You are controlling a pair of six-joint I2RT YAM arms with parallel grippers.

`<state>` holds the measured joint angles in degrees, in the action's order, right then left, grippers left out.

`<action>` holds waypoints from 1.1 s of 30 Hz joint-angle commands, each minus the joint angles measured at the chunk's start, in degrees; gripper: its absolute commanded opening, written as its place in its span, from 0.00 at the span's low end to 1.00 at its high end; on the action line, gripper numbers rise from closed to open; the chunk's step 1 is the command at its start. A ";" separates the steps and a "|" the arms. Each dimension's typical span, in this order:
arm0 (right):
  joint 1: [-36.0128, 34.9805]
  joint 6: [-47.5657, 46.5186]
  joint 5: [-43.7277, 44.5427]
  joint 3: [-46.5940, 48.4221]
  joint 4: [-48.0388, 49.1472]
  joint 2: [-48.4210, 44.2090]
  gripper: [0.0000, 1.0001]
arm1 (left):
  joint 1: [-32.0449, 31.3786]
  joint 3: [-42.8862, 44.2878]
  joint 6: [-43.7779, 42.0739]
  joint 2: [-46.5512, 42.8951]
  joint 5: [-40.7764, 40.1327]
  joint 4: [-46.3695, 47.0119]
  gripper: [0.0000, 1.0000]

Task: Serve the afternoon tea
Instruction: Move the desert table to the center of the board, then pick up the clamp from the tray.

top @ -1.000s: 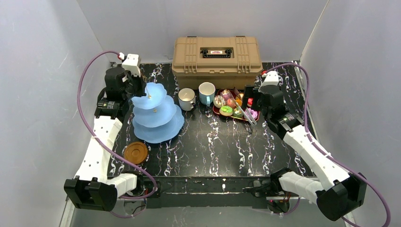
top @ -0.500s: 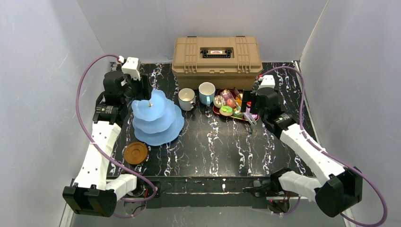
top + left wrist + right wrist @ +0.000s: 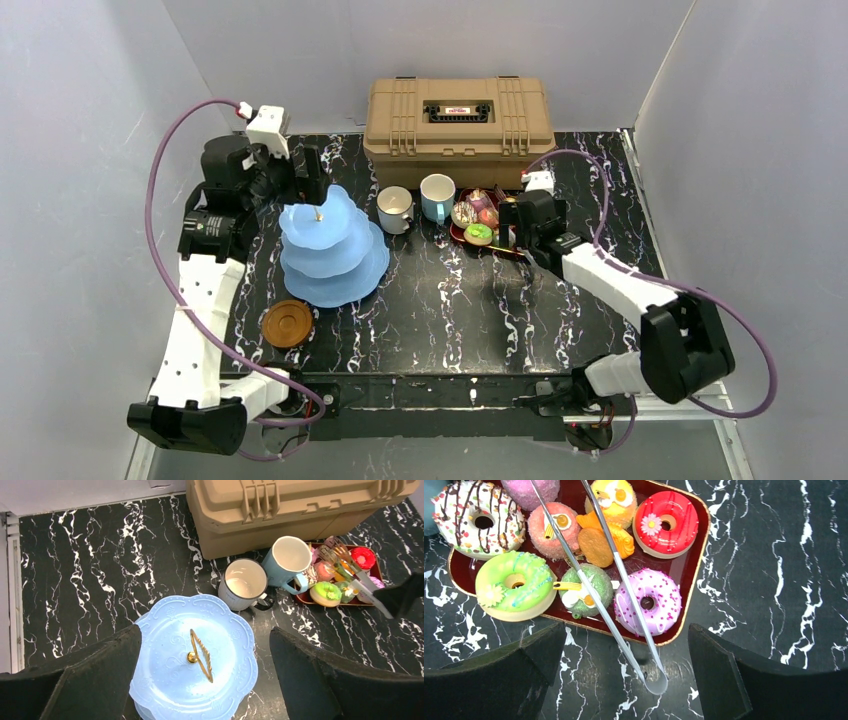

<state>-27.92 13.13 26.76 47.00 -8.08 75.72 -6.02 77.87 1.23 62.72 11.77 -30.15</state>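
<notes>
Two open grippers hang over the stand and the tray

Three light-blue tiers make up the cake stand (image 3: 335, 262), which stands upright on the left half of the black marbled table (image 3: 450, 300), with a gold loop handle (image 3: 200, 655) on top. Just to its right the white mug (image 3: 395, 209) and the light-blue mug (image 3: 437, 196) stand close together in front of the tan toolbox (image 3: 458, 118). Right of the mugs, a dark-red tray (image 3: 687, 565) holds toy sweets, among them a green donut (image 3: 513, 584), a purple donut (image 3: 647, 601) and a red donut (image 3: 666, 522). Metal tongs (image 3: 596, 597) lie across them, their joined end poking out over the tray's near edge. A brown saucer (image 3: 288, 323) lies near the front left of the table, apart from the stand.

The left gripper (image 3: 205, 635) hangs above the top tier, its fingers spread wide on either side of the handle, holding nothing. The right gripper (image 3: 626, 630) hangs over the tray's near edge, equally wide and holding nothing.
</notes>
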 commanded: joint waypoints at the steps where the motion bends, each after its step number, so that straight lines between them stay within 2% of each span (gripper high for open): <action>1: 1.08 -2.74 -2.31 1.41 6.00 3.30 1.00 | -0.22 5.80 0.21 1.02 2.42 -6.15 0.98; 6: 5.74 -2.86 -11.53 0.70 7.54 5.16 1.00 | -0.18 9.74 -0.42 1.19 2.93 -7.49 0.98; 9: 8.49 -2.09 -17.22 -0.20 9.60 6.17 0.93 | -0.13 12.92 -0.70 2.54 4.87 -9.24 0.98; 15: 9.11 -1.35 -21.99 -1.11 11.05 6.97 0.84 | -0.18 16.84 -0.99 4.43 7.36 -11.85 0.98; 19: 9.11 -1.22 -22.02 -2.00 10.37 7.42 0.79 | -0.19 19.13 -2.66 5.33 9.78 -13.61 0.97; 33: 9.11 -1.96 -18.85 -1.13 8.35 9.31 0.75 | -0.14 21.26 -2.38 6.19 16.80 -14.94 0.88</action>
<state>-18.83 11.77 7.22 44.86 0.08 84.14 -6.02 97.67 -1.06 68.97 25.21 -43.90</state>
